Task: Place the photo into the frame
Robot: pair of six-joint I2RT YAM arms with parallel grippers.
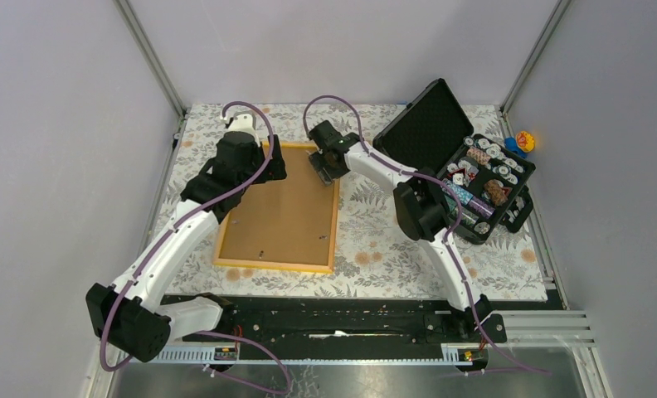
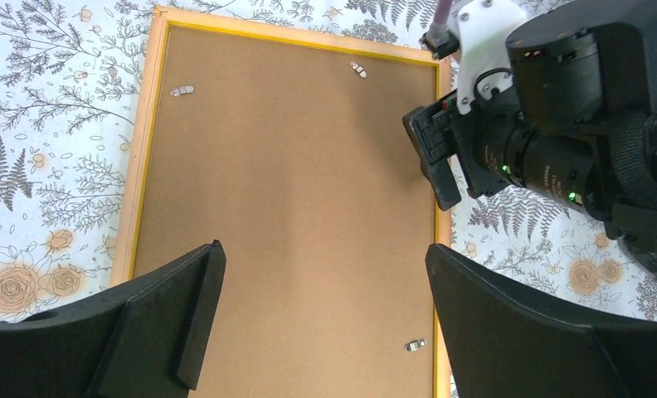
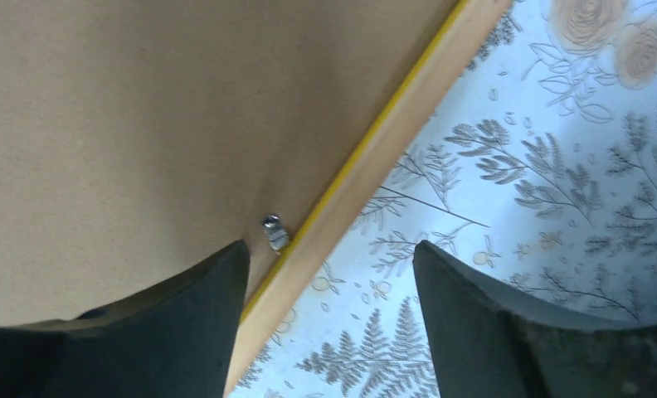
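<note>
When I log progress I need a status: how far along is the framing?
Done: board sits in the frame; photo isn't visible, maybe beneath. In hand: right hand open astride the frame's edge by a clip; left hand open above the board. Left: probably securing clips.

Frame (image 1: 335, 224) orange-yellow; backing board (image 1: 279, 207) brown; tablecloth (image 1: 375, 240) white, floral; case (image 1: 425, 124) black.

The floral-patterned table (image 1: 375, 240) carries the frame (image 1: 275, 266), lying back side up left of centre, and an open black case (image 1: 429, 124) near its far right corner.
</note>
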